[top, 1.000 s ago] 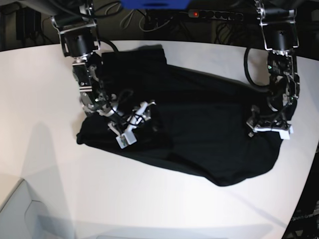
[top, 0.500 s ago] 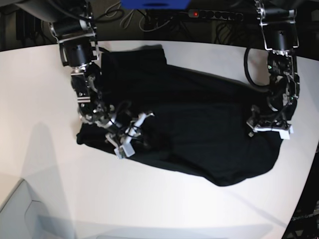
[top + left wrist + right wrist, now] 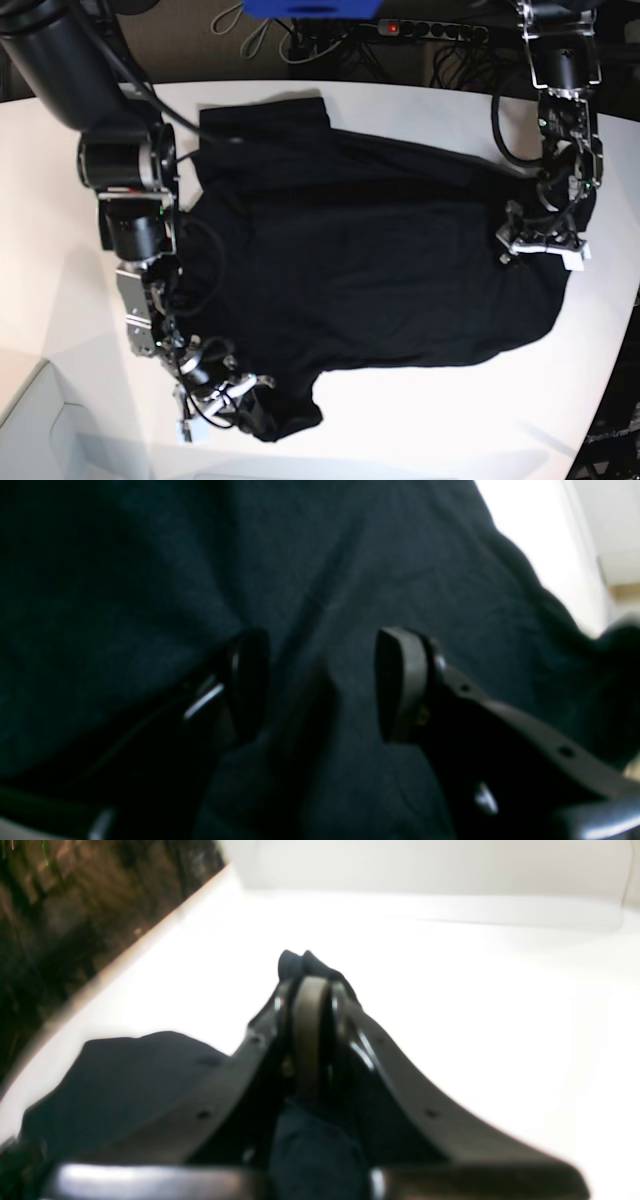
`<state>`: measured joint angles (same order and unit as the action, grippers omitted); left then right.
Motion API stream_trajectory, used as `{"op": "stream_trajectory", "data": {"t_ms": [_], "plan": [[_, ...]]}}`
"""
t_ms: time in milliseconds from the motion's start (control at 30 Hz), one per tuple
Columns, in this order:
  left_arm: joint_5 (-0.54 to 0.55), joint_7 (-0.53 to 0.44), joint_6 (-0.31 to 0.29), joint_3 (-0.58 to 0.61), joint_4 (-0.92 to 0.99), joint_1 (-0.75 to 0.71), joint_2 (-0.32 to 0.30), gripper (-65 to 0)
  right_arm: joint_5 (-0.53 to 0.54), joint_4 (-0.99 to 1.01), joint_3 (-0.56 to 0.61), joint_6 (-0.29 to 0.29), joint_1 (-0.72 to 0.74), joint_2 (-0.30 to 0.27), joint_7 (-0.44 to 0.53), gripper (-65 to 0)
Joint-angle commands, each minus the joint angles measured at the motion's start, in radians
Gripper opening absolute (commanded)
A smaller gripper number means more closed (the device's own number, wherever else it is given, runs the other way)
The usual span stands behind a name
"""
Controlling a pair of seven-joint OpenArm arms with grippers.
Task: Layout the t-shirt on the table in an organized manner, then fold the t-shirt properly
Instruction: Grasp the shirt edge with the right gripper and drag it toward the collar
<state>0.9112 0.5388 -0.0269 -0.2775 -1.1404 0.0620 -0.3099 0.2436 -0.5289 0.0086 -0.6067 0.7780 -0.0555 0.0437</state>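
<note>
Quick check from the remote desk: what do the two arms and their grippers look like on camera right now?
Both arms are black, built of cylindrical joint housings with loose black cables looped alongside. The right gripper and left gripper carry silver-white brackets at the wrist. Close up, each has curved black fingers with bolt holes, ending in flat, rounded dark pads.

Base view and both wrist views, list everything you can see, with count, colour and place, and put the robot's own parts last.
t-shirt: one, black, spread across the middle of the table, one corner drawn toward the near edge.
table: one, white, under the shirt and far wider than it.
power strip: one, dark with a red light, behind the table's far edge.
cables: several, pale and dark, behind the far edge.
right claw: one, black, shut on the t-shirt near the table's near edge.
left claw: one, black, pads apart, over the shirt's right-hand end.
</note>
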Motion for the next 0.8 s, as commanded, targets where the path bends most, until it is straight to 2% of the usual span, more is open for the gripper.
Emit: {"op": "stream_trajectory", "data": {"t_ms": [0,67,133,233,333,400,500,633,767], "plan": [[-0.016,0.043,0.029,0.001,-0.016,-0.012,-0.007,-31.1,0.012,0.085,-0.002,-0.014,0.071,-0.01,0.075,-62.0],[-0.016,0.043,0.029,0.001,-0.04,-0.017,-0.007,-31.1,0.012,0.255,0.001,-0.014,0.128,-0.034,0.178,-54.4],[-0.016,0.043,0.029,0.001,-0.056,-0.017,-0.007,-31.1,0.013,0.339,-0.002,-0.014,0.149,-0.042,0.239,-44.9],[-0.016,0.043,0.029,0.001,-0.057,-0.012,-0.007,-31.1,0.018,0.339,-0.003,-0.014,0.126,-0.071,0.255,-30.6],[-0.016,0.043,0.029,-0.001,-0.071,-0.006,-0.007,-31.1,0.033,0.306,-0.02,-0.014,0.076,-0.093,0.244,-21.9],[-0.013,0.043,0.029,-0.004,-0.108,-0.008,-0.008,-31.1,0.041,0.237,-0.048,-0.014,-0.004,-0.105,0.175,-20.2],[-0.016,0.043,0.029,-0.006,-0.157,-0.015,-0.028,-31.1,0.04,0.014,-0.086,-0.014,-0.174,-0.126,0.071,-20.2],[-0.017,0.036,0.029,-0.006,-0.155,0.0,-0.03,-31.1,0.036,-0.342,-0.101,-0.014,-0.406,-0.109,0.052,-20.1],[-0.017,0.036,0.029,-0.001,-0.088,0.063,-0.044,-31.1,0.035,-0.6,-0.108,-0.014,-0.572,-0.085,-0.021,-20.1]]}}
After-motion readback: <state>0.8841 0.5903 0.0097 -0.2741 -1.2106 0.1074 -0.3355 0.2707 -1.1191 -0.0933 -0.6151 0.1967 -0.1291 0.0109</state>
